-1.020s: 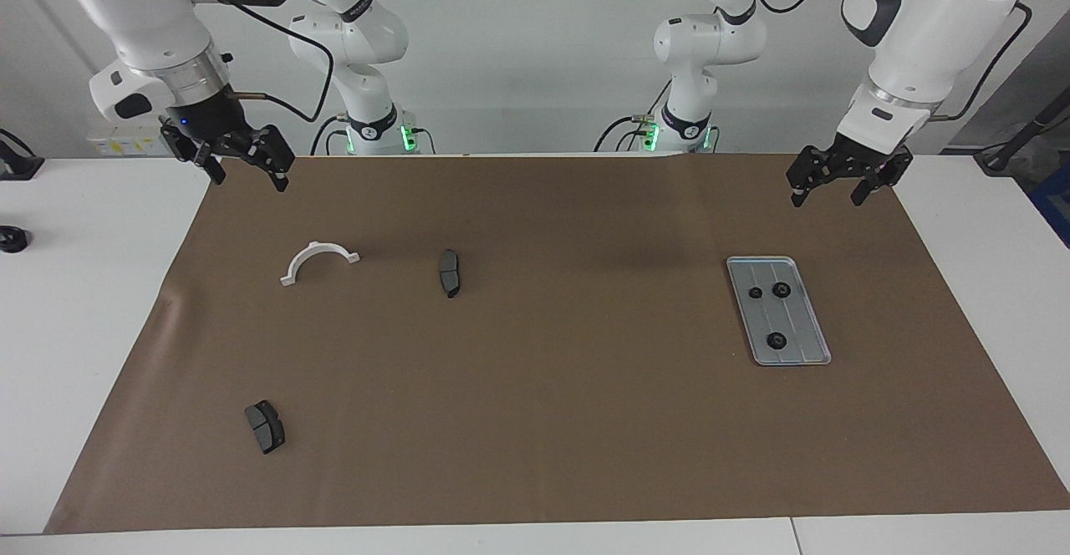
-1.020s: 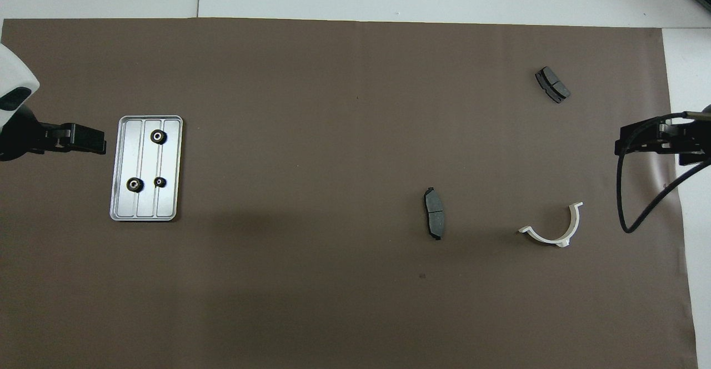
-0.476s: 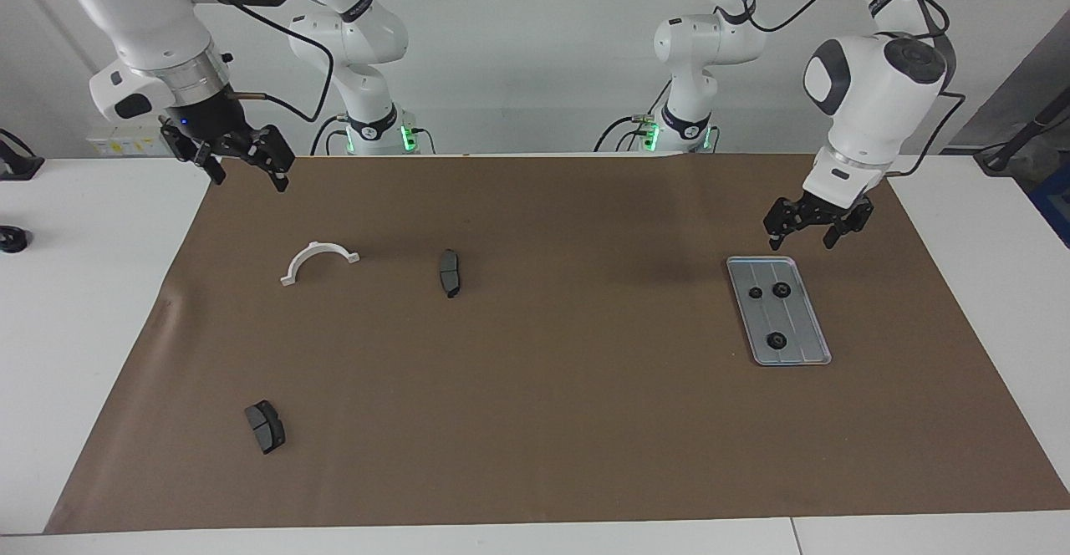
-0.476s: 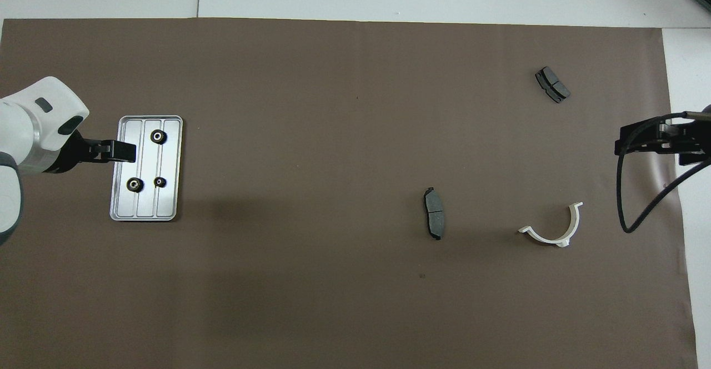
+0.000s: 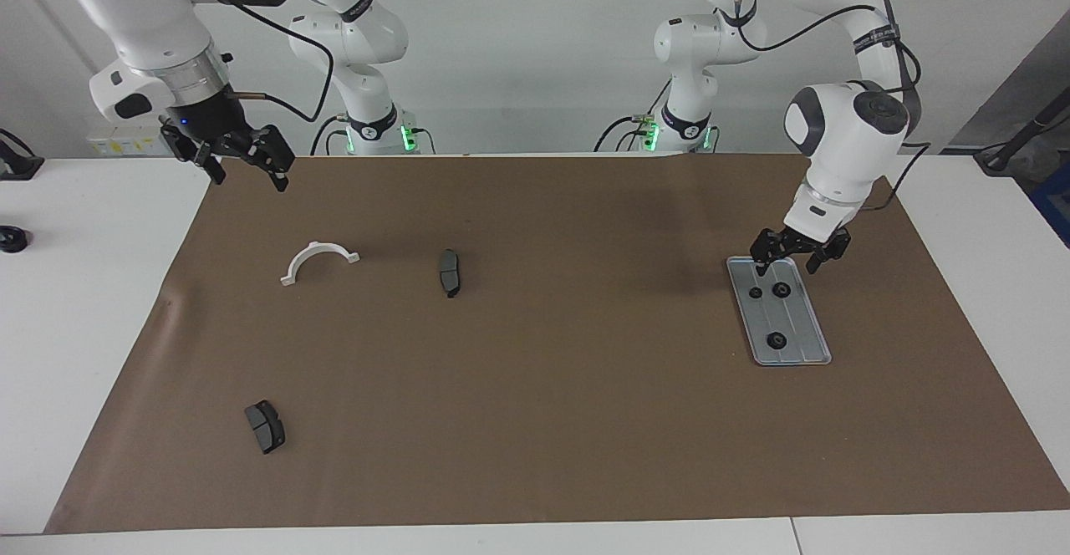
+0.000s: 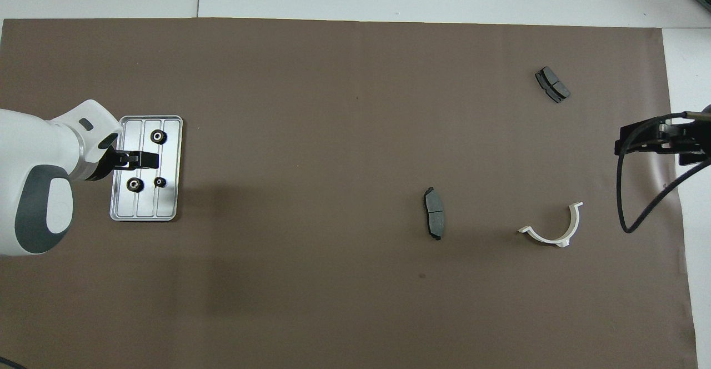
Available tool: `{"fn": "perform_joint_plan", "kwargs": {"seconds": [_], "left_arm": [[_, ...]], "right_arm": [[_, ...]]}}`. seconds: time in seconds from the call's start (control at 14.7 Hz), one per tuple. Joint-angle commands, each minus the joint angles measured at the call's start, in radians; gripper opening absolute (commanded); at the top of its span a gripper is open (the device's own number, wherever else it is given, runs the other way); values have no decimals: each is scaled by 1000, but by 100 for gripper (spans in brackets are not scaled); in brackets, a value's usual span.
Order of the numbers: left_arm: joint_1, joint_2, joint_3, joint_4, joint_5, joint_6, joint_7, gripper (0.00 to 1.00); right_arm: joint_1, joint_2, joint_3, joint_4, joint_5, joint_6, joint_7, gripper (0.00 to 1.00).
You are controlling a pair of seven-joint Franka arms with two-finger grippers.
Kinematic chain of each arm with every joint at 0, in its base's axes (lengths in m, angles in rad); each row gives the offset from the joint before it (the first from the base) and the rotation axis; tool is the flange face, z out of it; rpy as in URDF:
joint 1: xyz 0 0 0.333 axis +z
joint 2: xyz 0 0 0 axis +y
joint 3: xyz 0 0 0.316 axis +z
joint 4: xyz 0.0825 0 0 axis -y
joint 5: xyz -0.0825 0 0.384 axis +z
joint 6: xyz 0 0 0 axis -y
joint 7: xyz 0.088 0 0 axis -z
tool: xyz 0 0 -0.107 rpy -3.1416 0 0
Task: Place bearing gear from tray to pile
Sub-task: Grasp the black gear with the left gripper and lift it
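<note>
The right gripper (image 5: 247,169) waits spread wide over the brown mat's edge near the white half-ring bracket (image 5: 318,262). The left gripper (image 5: 795,254) has dropped toward the ridged silver-grey metal tray (image 5: 802,349), fingers wide and empty over three small black round gears (image 5: 781,290); a pick looks imminent. I can read no writing.
</note>
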Motion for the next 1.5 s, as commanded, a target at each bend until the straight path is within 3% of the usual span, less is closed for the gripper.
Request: {"fn": "perform_joint_plan", "kwargs": {"seconds": [0.0,0.2,0.34,0.54,0.88,1.43], "left_arm": [[11,31,-3,-37,-8,75,18,98],[13,102,-3,-35,-8,130,18,97],[16,122,-5,-35,-8,139,18,89],[16,120,-5,-43,-8,128,15,76],[16,119,-5,-69,-8,141,12,66],[11,117,-5,-87,-8,138,15,59]], "right_arm": [[-6,-13,3,-11,18,3,-23,100],[-6,-13,3,-11,18,3,-23,100],[-6,-13,3,-11,18,3,-23,100],[-6,-15,3,-11,18,3,-21,100],[-6,-13,3,-11,18,3,-23,100],[-6,-13,3,-11,18,3,-23,100]]}}
